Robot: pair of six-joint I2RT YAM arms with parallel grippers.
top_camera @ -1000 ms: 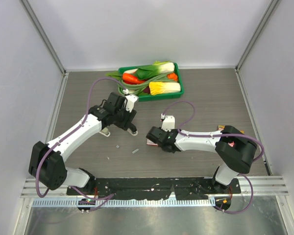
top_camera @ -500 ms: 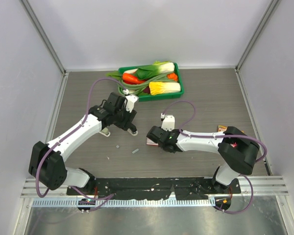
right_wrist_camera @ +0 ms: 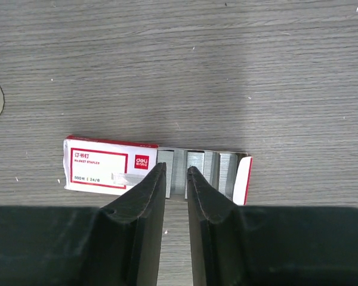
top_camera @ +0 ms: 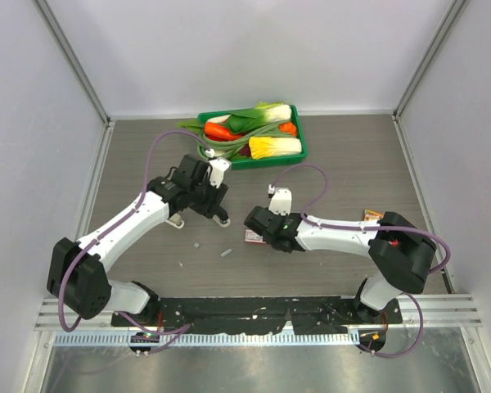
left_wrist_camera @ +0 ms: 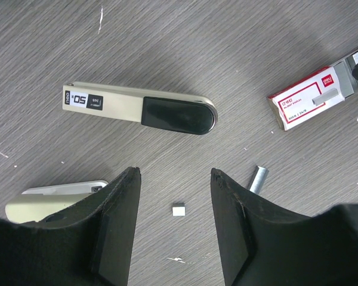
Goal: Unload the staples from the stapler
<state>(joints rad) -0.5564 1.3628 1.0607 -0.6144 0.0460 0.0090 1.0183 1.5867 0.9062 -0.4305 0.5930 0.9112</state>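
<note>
The stapler (left_wrist_camera: 140, 110), pale silver-grey with a black end, lies flat on the table ahead of my left gripper (left_wrist_camera: 174, 171). That gripper is open and empty, above the table. A tiny grey staple piece (left_wrist_camera: 179, 209) lies between its fingers, and a short staple strip (left_wrist_camera: 258, 179) lies just right of it. My right gripper (right_wrist_camera: 176, 167) hovers over the red-and-white staple box (right_wrist_camera: 110, 167), its jaws a narrow gap apart with nothing between them. The box drawer (right_wrist_camera: 227, 170) is slid out and shows staple rows. One thin strip (right_wrist_camera: 131, 176) lies on the box lid.
A plain beige stapler (left_wrist_camera: 53, 199) lies by my left finger. A green tray (top_camera: 303, 147) of toy vegetables stands at the back. Loose staple bits (top_camera: 226, 253) lie in front of the arms. A small red item (top_camera: 370, 215) lies at the right.
My right gripper has shifted slightly back over the staple box. The left arm has not moved.
</note>
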